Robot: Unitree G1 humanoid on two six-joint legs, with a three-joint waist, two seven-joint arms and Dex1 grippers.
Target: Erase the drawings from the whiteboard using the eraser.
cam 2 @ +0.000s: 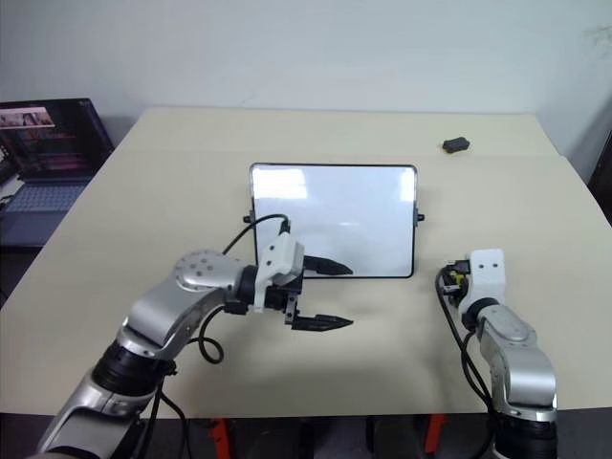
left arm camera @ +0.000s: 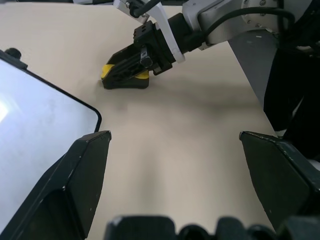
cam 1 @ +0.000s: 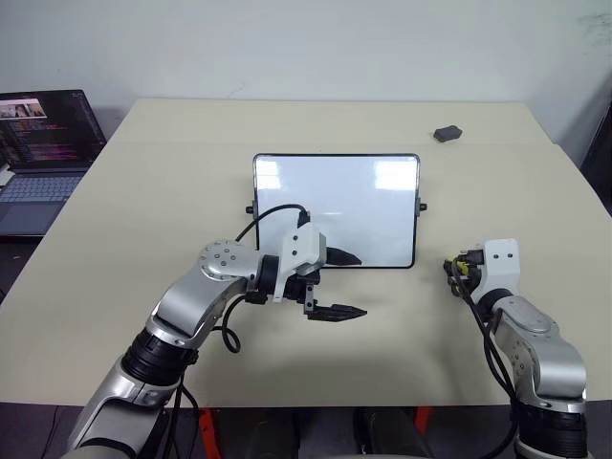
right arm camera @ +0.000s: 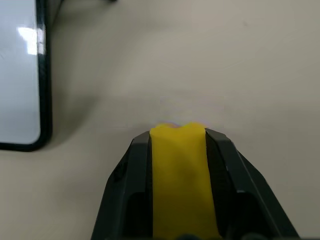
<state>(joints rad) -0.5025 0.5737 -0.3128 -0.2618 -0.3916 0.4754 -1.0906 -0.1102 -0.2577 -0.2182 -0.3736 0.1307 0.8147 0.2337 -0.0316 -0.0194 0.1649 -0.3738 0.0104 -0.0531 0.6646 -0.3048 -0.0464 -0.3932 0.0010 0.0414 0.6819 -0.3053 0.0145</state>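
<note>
The whiteboard point(cam 1: 354, 206) stands in the middle of the table, black-framed, its visible face plain white with light reflections. The drawings are out of view. My left gripper point(cam 1: 342, 284) hovers open over the board's near edge, one finger above the board's lower left part, the other above the table in front of it. To the right of the board, my right gripper point(right arm camera: 177, 145) is shut on the yellow eraser point(right arm camera: 179, 180), low at the table. The left wrist view shows the eraser point(left arm camera: 107, 71) resting on the tabletop between those fingers.
A small dark grey rounded object point(cam 1: 448, 133) sits near the table's far right corner. An open laptop point(cam 1: 43, 143) stands beyond the table's left edge. Bare beige tabletop point(cam 1: 143, 210) surrounds the board on all sides.
</note>
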